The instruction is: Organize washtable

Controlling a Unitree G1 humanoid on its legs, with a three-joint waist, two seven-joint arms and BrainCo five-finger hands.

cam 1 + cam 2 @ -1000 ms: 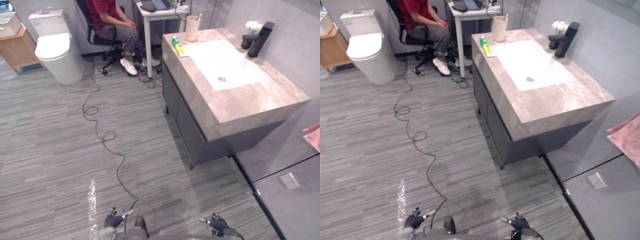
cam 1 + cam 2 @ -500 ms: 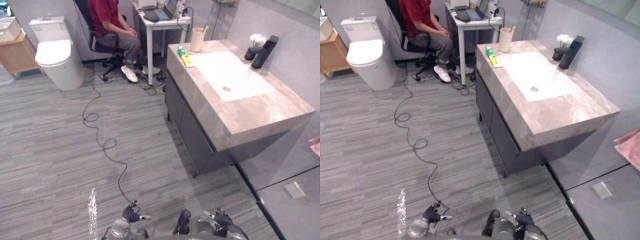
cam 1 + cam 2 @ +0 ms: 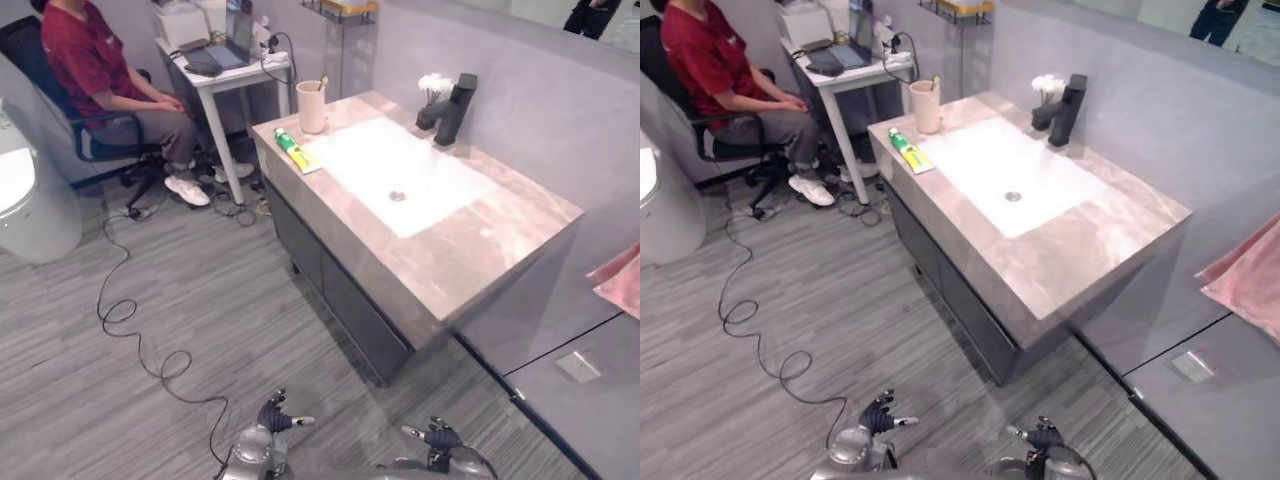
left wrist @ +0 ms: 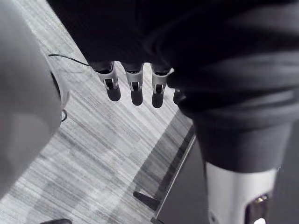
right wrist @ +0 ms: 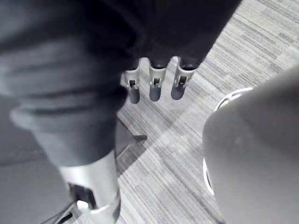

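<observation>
The washtable (image 3: 480, 235) stands ahead, with a marbled stone top, a white sink (image 3: 400, 170) and a black faucet (image 3: 452, 100) at the wall. A beige cup (image 3: 312, 105) holding a toothbrush stands at its far left corner. A green and yellow toothpaste tube (image 3: 293, 150) lies beside the cup near the counter's edge. Something white and fluffy (image 3: 433, 85) sits by the faucet. My left hand (image 3: 275, 418) and right hand (image 3: 437, 437) hang low over the floor, far from the counter. Both are open and hold nothing, with fingers (image 4: 133, 88) straight in the left wrist view and fingers (image 5: 154, 86) straight in the right.
A person (image 3: 95, 75) in a red shirt sits on an office chair at a white desk (image 3: 225, 65) with a laptop, left of the washtable. A toilet (image 3: 25, 200) stands at far left. A pink towel (image 3: 620, 280) hangs at right.
The whole picture has shifted: the camera has turned, and the washtable now sits nearer the middle and closer. Both hands stay low and open.
</observation>
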